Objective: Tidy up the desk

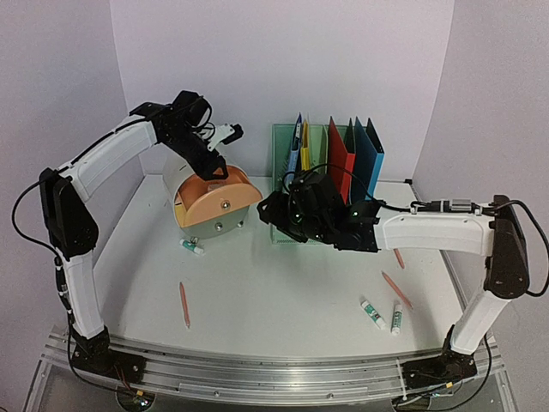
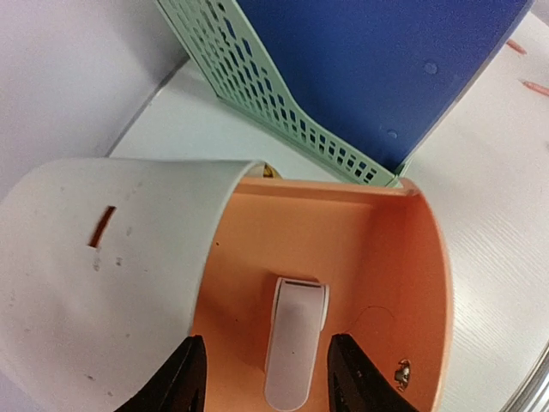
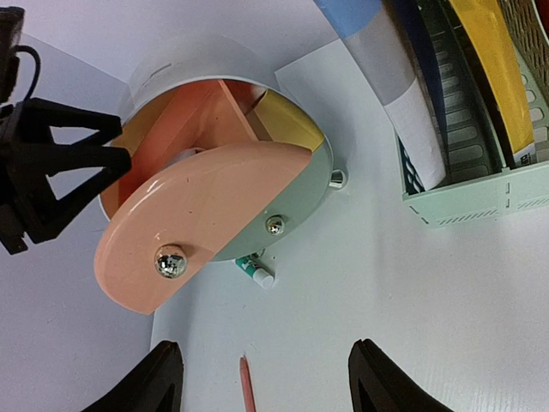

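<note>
The desk (image 1: 274, 287) is a white tabletop with a round organizer (image 1: 214, 199) on it, a white shell with a peach drawer swung open. My left gripper (image 2: 268, 378) hangs open over that drawer (image 2: 377, 257). A small white oblong object (image 2: 296, 339) lies on the drawer floor between the fingers, with a gap on each side. In the top view the left gripper (image 1: 213, 165) sits just above the organizer. My right gripper (image 1: 273, 213) hovers open and empty beside the organizer's right side. Under the right gripper (image 3: 266, 378) are bare desk and a pencil tip (image 3: 247, 386).
A green file rack (image 1: 330, 176) with coloured folders stands at the back right. One glue stick (image 1: 193, 246) lies by the organizer's foot, two more (image 1: 372, 313) at the front right. Loose pencils lie at the front left (image 1: 184, 303) and right (image 1: 396, 289). A metal rail (image 1: 274, 373) edges the front.
</note>
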Action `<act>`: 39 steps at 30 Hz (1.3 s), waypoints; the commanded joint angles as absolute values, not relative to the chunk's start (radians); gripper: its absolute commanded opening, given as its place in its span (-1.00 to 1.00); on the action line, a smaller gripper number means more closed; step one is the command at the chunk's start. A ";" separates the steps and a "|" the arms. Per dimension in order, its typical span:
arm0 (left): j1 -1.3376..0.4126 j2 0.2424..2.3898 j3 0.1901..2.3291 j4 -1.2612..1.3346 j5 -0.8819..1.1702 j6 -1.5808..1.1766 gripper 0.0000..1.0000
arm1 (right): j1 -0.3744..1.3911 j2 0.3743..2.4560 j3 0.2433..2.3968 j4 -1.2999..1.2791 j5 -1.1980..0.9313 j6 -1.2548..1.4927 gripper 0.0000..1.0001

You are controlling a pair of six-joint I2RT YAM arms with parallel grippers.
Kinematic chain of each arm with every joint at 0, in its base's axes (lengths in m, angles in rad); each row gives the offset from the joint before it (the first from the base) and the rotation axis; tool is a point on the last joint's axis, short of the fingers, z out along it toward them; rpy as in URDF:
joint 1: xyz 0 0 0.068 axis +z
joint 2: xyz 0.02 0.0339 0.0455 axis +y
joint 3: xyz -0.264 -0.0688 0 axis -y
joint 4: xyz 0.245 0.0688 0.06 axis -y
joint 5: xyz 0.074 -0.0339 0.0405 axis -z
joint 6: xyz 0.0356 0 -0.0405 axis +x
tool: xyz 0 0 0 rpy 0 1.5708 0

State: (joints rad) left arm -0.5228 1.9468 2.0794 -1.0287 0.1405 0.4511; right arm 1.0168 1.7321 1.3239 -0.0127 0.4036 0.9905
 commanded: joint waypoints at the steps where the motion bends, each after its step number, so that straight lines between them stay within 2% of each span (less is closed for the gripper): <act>1: -0.534 1.795 2.100 -0.976 0.243 0.539 -0.03 | 1.016 1.724 1.361 0.000 0.394 0.979 0.35; 3: -0.566 1.703 2.004 -0.926 0.305 0.618 -0.04 | 1.016 1.721 1.358 0.000 0.395 0.982 0.35; 6: -0.633 1.592 1.850 -0.887 0.344 0.715 -0.17 | 1.016 1.720 1.355 0.000 0.397 0.983 0.35; 10: -0.684 1.551 1.712 -0.941 0.330 0.779 -0.25 | 1.016 1.724 1.356 0.000 0.399 0.988 0.35; 13: -0.704 1.514 1.587 -0.897 0.271 0.859 -0.24 | 1.016 1.730 1.363 0.000 0.397 0.985 0.35; 18: -0.706 1.482 1.439 -0.695 0.154 0.973 -0.05 | 1.017 1.733 1.360 0.000 0.394 0.987 0.35; 22: -0.706 1.494 1.385 -0.609 0.153 1.029 -0.01 | 1.016 1.731 1.354 0.000 0.394 0.992 0.35; 39: -0.686 1.546 1.334 -0.493 0.011 1.099 -0.13 | 1.015 1.698 1.335 0.000 0.419 0.980 0.35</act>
